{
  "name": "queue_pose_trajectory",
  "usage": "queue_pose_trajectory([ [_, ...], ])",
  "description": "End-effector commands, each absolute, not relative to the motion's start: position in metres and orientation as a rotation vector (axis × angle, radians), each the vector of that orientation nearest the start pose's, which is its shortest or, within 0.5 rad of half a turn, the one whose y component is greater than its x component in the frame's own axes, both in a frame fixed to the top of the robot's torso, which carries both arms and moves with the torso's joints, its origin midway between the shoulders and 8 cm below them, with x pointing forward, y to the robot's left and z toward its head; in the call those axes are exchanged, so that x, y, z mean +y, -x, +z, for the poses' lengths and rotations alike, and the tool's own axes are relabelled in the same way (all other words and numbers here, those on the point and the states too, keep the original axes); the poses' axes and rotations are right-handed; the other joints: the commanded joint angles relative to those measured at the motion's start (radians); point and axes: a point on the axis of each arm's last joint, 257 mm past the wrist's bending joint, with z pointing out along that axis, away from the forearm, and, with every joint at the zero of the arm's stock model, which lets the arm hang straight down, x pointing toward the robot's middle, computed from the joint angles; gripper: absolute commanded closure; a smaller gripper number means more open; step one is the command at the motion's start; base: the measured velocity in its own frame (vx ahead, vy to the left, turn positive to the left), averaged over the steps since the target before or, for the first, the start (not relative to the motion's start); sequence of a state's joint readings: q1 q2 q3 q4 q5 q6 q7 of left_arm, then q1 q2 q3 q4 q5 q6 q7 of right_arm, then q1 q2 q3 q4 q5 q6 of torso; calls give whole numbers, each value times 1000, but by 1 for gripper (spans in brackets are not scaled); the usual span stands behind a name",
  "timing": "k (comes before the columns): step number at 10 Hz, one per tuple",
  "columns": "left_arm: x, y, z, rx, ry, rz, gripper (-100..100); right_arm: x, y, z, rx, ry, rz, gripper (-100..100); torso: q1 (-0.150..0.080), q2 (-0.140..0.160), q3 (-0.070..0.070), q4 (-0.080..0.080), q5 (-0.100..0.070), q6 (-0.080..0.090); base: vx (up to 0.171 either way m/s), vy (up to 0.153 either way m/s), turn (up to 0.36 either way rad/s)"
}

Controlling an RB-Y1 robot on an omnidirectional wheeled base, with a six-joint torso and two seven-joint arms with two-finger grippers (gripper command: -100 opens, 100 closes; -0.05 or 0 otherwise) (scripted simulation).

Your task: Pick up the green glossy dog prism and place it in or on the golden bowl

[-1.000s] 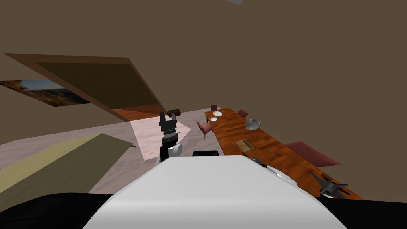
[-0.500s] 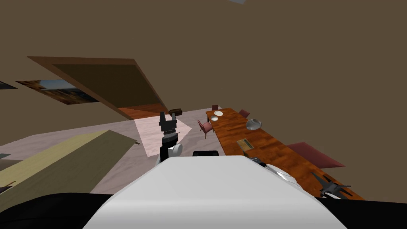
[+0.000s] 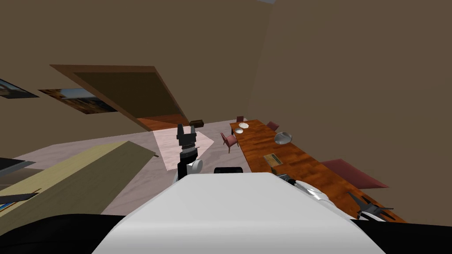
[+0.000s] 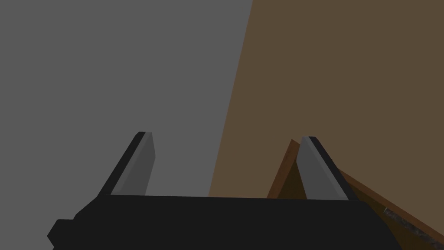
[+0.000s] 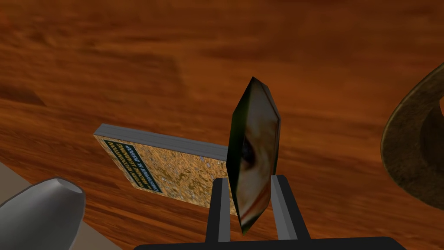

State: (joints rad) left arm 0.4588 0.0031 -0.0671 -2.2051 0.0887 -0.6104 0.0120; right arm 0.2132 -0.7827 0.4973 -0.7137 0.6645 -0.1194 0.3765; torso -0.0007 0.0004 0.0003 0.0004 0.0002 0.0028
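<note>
Over the counter [image 5: 130, 65], near the edge by the book [image 5: 164, 167], your right pincer [image 5: 250, 179] clamps the prism [image 5: 253, 143] between its blades, so the pick-up looks done. What's left: carry it to the bowl [image 5: 412, 147] just beside and release. Your left pincer [image 4: 225, 136] stands spread, empty.

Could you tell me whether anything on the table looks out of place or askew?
Nothing looks spilled or damaged. The only thing askew is the prism, leaning slightly in the right gripper over the table; the book lies flat.
</note>
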Motion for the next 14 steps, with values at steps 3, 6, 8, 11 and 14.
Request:
queue_pose_trajectory([
  [3,265,-344,24,503,669,-1461,0,-578,-158,-570,2695,271,-403,100,1,0,0,0,0,0,-40,15,36],
  [6,265,-344,24,503,669,-1461,0,-583,-156,-573,2705,269,-465,100,-2,0,0,0,0,1,-56,-12,-16],
  [8,265,-344,24,503,669,-1461,0,-587,-155,-575,2711,276,-516,100,-1,5,3,0,0,2,-112,-2,-23],
  [11,265,-344,24,503,669,-1461,0,-595,-152,-578,2717,296,-619,100,0,4,2,1,1,1,-100,-8,-12],
  [14,265,-344,24,503,669,-1461,0,-600,-151,-579,2716,318,-700,100,1,6,3,1,2,2,-106,-4,-5],
])
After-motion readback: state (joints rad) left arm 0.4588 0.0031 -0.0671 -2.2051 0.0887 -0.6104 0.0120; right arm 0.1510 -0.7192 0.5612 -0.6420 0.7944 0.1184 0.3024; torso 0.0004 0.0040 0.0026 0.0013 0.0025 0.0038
